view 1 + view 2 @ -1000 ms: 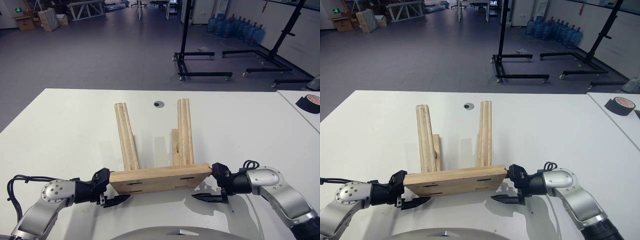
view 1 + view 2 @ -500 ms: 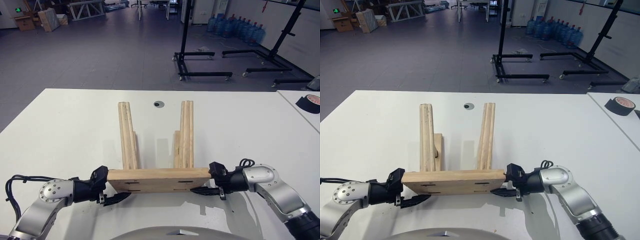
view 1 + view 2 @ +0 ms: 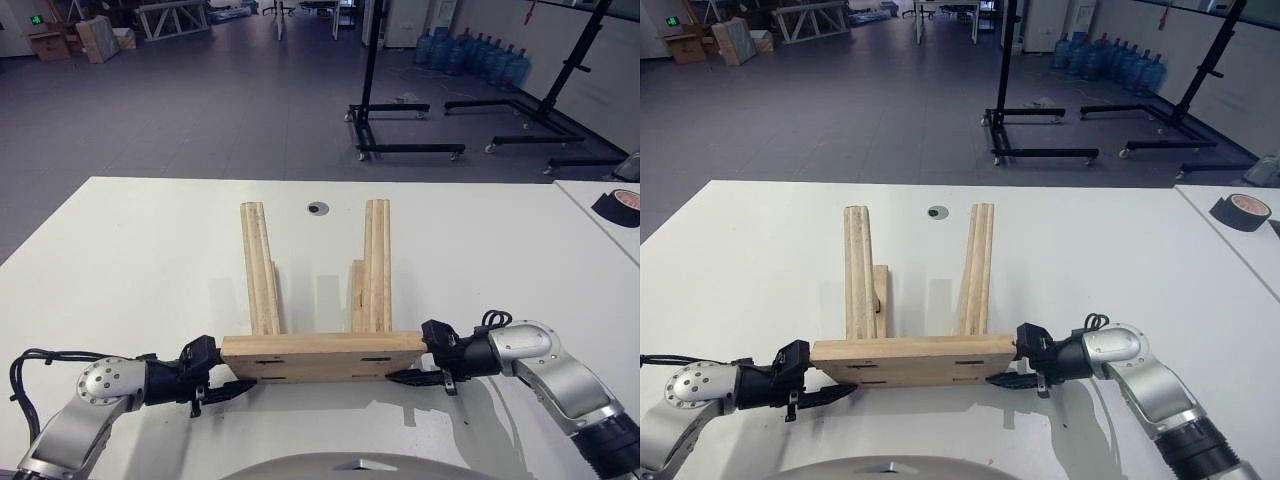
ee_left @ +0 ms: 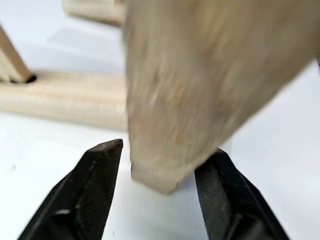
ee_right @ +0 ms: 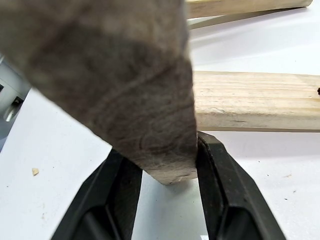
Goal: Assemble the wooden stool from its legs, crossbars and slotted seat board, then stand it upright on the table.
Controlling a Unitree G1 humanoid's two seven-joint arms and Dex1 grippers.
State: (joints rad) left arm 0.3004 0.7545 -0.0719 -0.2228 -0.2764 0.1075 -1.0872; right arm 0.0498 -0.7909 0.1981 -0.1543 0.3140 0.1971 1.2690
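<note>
**Assembled stool held on its side, ready to be tipped upright**

The stool is seen already put together and lying on its side on the table (image 3: 130, 250). The slotted seat board (image 3: 320, 357) is stood on its long edge nearest the robot. The legs (image 3: 262, 268) are pointed away across the tabletop, in 2 stacked pairs, left and right. A crossbar (image 3: 880, 290) is partly seen beside one pair.

The left gripper (image 4: 165, 170) is placed at the left end of the seat board. Its 2 fingers (image 4: 95, 195) are spread around the board's corner, and a thin strip of table can be seen between one pad and the wood. The right gripper (image 5: 167, 175) is pinched onto the right end of the board, with both pads pressed against the wood.

The joining work is judged finished, so the standing-up step is taken to be in hand. For that, a firm hold at both ends would be needed first, the left one being loose. The board would then have to be rotated evenly by both arms, so that the 4 leg ends are brought down onto the table together.
</note>
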